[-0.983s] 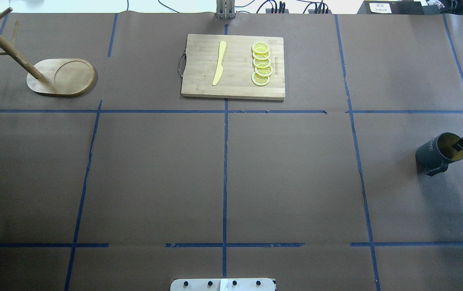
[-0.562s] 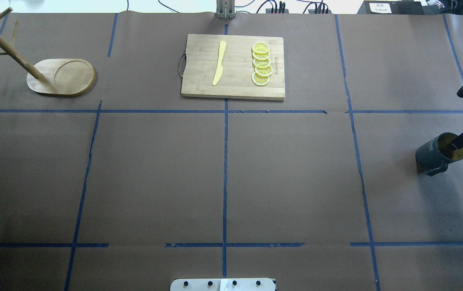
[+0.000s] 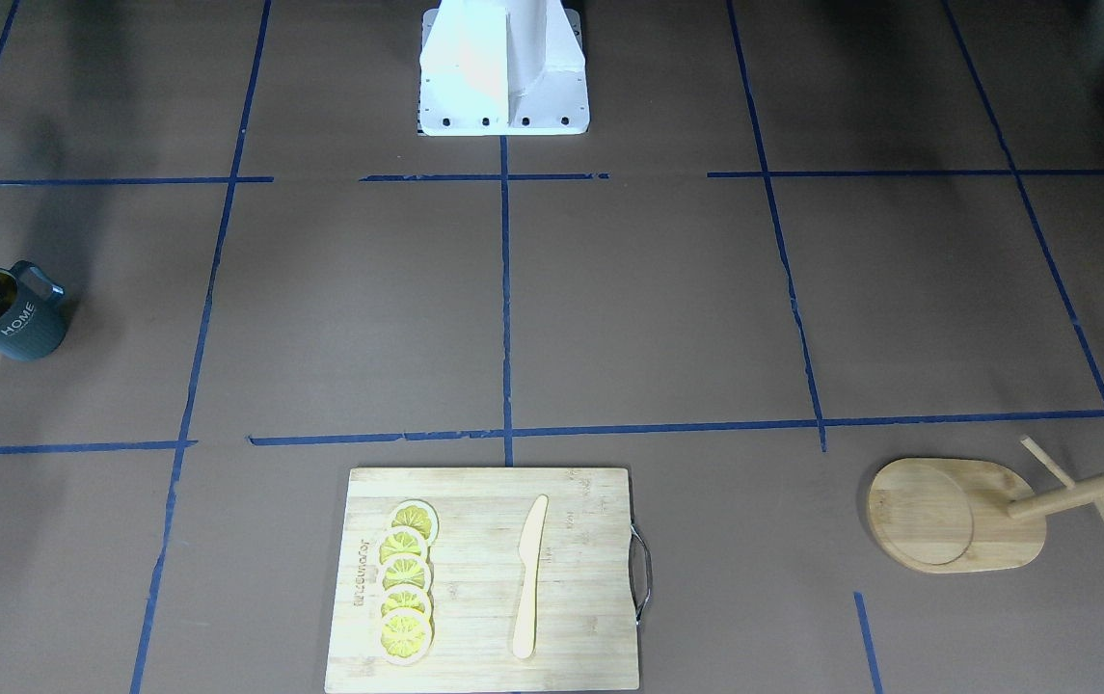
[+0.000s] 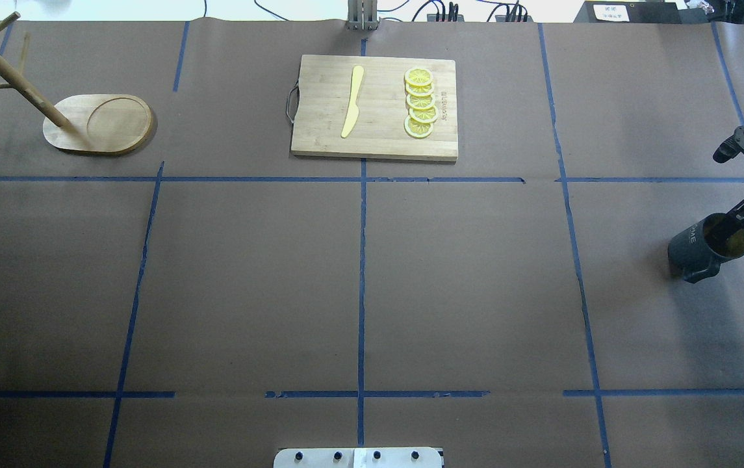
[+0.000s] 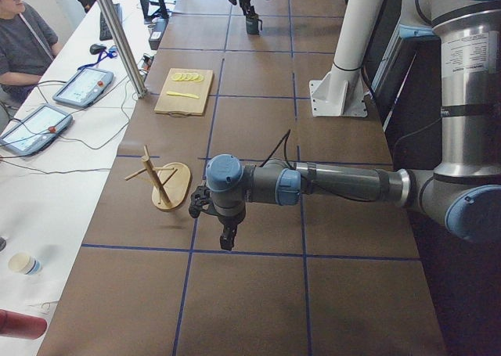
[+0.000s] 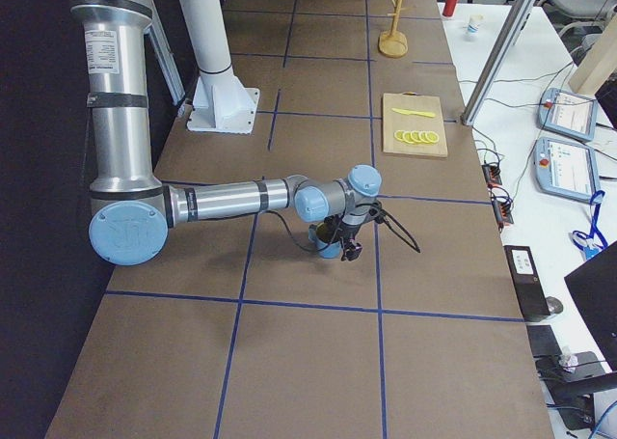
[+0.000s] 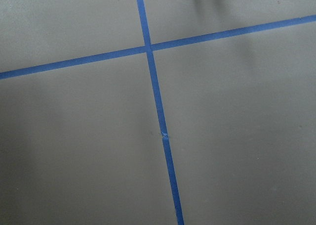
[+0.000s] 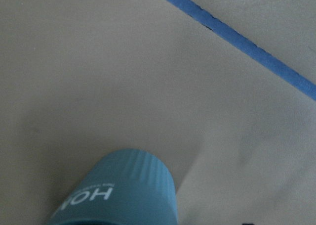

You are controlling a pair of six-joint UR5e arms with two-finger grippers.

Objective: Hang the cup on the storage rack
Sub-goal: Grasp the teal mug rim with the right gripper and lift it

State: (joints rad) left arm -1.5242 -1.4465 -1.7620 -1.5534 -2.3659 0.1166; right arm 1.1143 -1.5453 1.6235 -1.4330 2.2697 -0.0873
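Overhead exterior view: cup [image 4: 696, 250] stands upright on the table [image 4: 475, 292] at the robot's far right end, yellow inside showing, handle on the side toward the robot, "HOME" on the wall facing the table's middle. Right gripper [image 4: 726, 193] comes in from the right edge with its jaws wide apart. One finger [image 4: 732, 221] dips into the cup's mouth; the other finger [image 4: 729, 151] sits outside, well apart from the cup on its far side, so nothing is clamped. Right wrist view shows mostly brown paper and a blue tape line, with the ribbed cup body and the lettering at the bottom edge, no fingers. Storage rack [image 4: 102, 123] stands upright at the far-left corner, pegs bare, well apart from the cup. Cutting board [image 4: 375, 140] lies between them at the far edge, carrying a yellow knife [image 4: 352, 101] and a row of lemon slices [image 4: 420, 104]. Left gripper [image 5: 227, 239] shows only in the exterior left view, hanging over the table just beside the rack; can't tell how far its jaws are apart. Left wrist view shows just blue tape [image 7: 157, 106] crossing on brown paper.
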